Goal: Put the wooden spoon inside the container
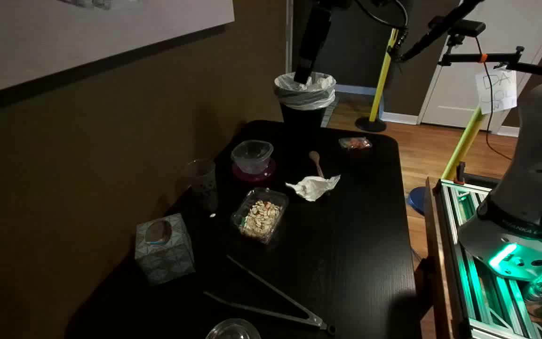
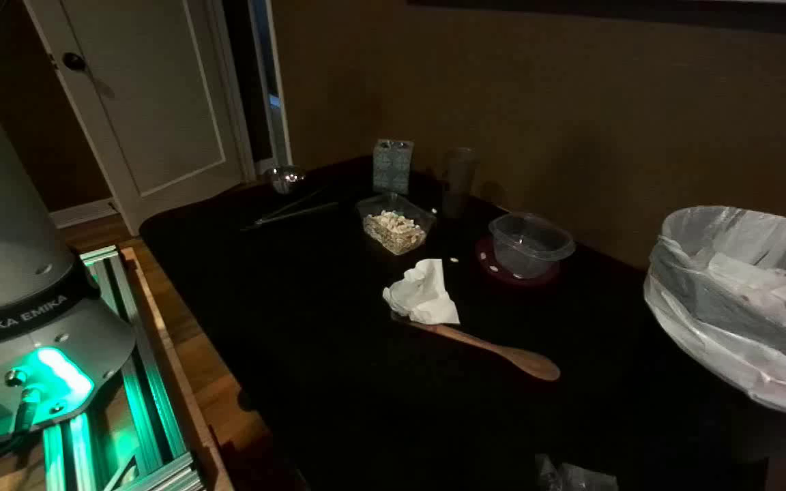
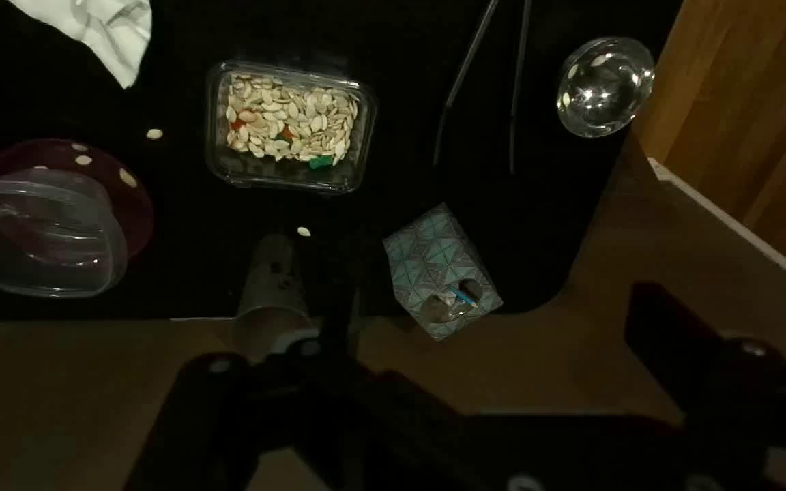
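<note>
My hand (image 3: 492, 307) hangs above the worktop (image 3: 195, 239), its fingers wide apart with nothing between them. Below it in the wrist view I have the patterned tissue box (image 3: 434, 262), with a tumbler (image 3: 271, 283) to its left; a seed tray (image 3: 267, 176) lies a little farther out. At the left edge of that view a transparent tub (image 3: 59, 273) stands on a dark red disc (image 3: 135, 218). I take the tub to be the container meant, though the seed tray could answer to the word too.

The wooden spoon (image 2: 482, 343) does not show in the wrist view; I find it in both exterior views, lying on the worktop. In an exterior view it is on the near side, bowl end to the right, and the crumpled napkin (image 2: 424, 293) seems to lie over part of the handle. The tub is beyond it, toward the far right.

I judge this to be the reach: the spoon is not yet picked up. Next I need to bring the hand across, turn it so the fingers straddle the handle, and come down on bare wood between napkin and bowl end; nearer the paper, I may drag it along. After that, a lift above the tub's rim, then a tilt, since the spoon looks longer than the tub is wide.
</note>
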You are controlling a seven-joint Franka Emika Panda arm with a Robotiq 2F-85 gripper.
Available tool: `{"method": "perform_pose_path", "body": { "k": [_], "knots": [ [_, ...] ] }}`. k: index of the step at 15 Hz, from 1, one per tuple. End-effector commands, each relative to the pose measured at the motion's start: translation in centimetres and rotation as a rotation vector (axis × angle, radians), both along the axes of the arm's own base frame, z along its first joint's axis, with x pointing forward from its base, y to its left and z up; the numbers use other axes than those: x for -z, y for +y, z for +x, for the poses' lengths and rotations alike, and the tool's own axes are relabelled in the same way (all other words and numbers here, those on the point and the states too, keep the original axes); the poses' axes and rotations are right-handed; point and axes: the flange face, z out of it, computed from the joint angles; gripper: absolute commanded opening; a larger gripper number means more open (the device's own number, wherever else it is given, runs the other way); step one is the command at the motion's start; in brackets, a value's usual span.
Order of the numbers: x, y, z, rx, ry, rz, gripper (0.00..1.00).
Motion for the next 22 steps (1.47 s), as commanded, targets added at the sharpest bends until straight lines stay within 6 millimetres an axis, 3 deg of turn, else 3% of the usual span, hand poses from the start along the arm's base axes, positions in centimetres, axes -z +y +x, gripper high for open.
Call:
{"method": "perform_pose_path", "body": {
  "k": [1,5,11,14,15,16,20,22],
  "knots": [
    [-0.1,0.0,0.0,0.000,0.001,0.000,1.00],
    [0.3,-0.3,0.3,0.021,-0.005,-0.017,1.00],
    [6.4,-7.1,4.4,0.300,0.023,-0.132,1.00],
    [9.3,-10.4,5.1,0.456,0.065,-0.180,1.00],
    [9.7,-10.6,5.2,0.485,0.121,-0.156,1.00],
    [8.7,-10.2,5.1,0.417,0.078,-0.154,1.00],
    [9.8,-10.7,5.4,0.464,0.104,-0.148,1.00],
    [11.9,-12.8,7.2,0.630,0.115,-0.165,1.00]
  ]
}}
